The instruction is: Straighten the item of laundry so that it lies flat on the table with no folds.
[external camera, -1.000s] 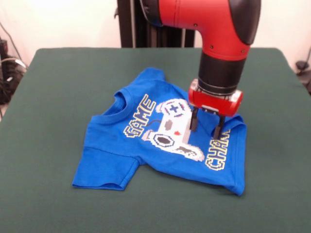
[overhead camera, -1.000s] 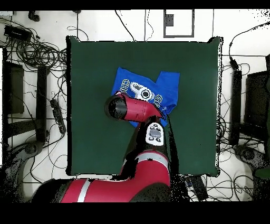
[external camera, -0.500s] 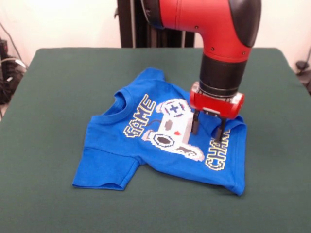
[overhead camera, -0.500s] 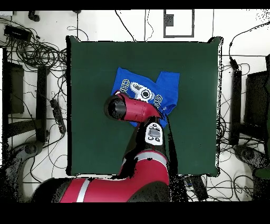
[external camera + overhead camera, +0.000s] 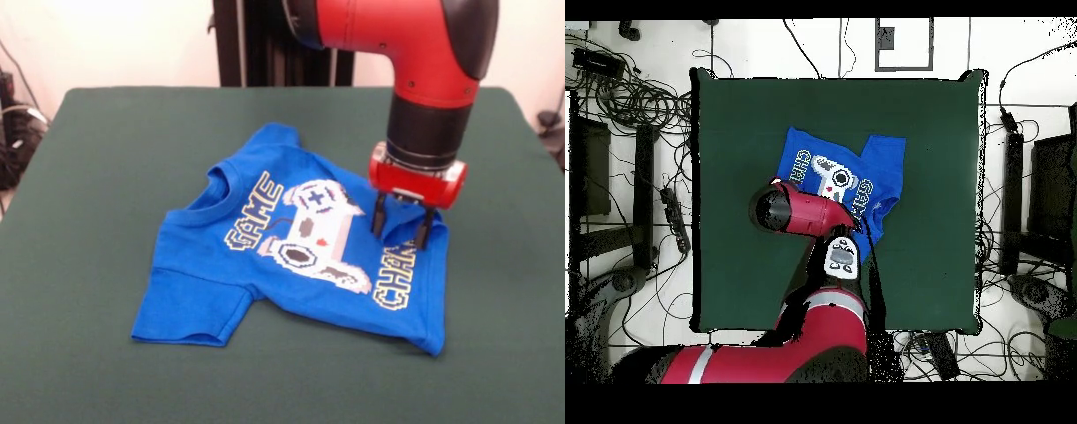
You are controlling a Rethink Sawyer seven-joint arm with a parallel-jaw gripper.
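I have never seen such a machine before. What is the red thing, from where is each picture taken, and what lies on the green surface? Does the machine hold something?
The red thing is a robot arm. At its end hangs its hand, with two thin black fingers set apart, so it is open. One picture is taken from across the table, facing the robot. The other looks straight down from above, where the arm hides its own hand. The green surface is a table covered with cloth. On it lies a small blue T-shirt with a game controller print and the words "GAME CHANGER". It is not flat: the far side is folded or bunched. The hand holds nothing; its fingers point down at the shirt's edge, beside the print. Whether they touch the cloth, I cannot tell.
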